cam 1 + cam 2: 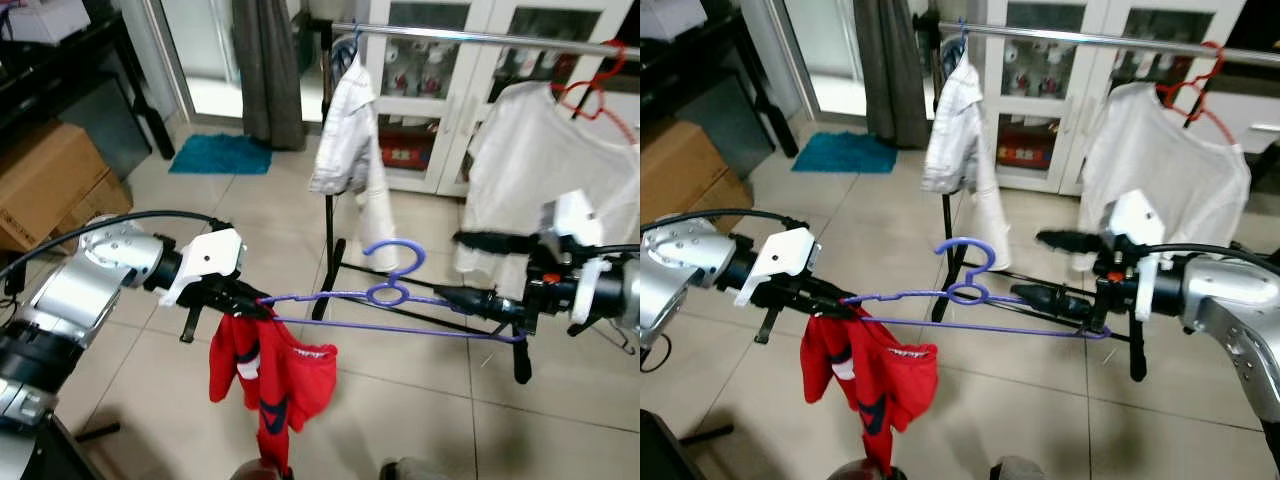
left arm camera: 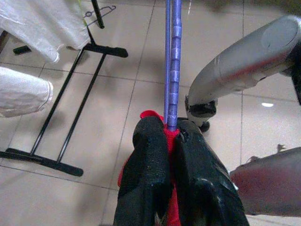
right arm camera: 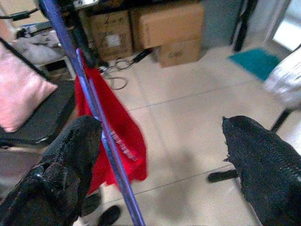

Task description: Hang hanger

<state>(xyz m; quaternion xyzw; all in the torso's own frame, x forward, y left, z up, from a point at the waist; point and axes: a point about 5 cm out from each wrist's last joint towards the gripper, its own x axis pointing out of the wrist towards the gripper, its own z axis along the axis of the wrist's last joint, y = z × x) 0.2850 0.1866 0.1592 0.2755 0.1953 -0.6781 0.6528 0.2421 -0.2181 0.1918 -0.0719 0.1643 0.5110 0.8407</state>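
Purple plastic, thin: the hanger (image 1: 395,297) lies level in front of me, slung between my two arms, hook (image 1: 392,258) pointing up. My left pincer (image 2: 169,141) is clamped narrow on one end of it, pinching the bar together with a fold of the red garment (image 1: 268,375), which droops off that end toward the tiled floor (image 1: 420,400). My right pincer (image 3: 160,155) stands wide; one finger rests against the hanger's other end, the second well apart, so I judge it a prop and not a grip.

Beyond, the black clothes rack (image 1: 328,180) with its silver rail (image 1: 480,38). A white shirt (image 1: 345,135) and a larger white top (image 1: 545,170), on a red hanger (image 1: 590,90), hang there already. Bare rail between them.

Progress: hanger carried, garment only half on, bunched at one end. Left to do, as I judge it: raise the hook, set it over the rail.
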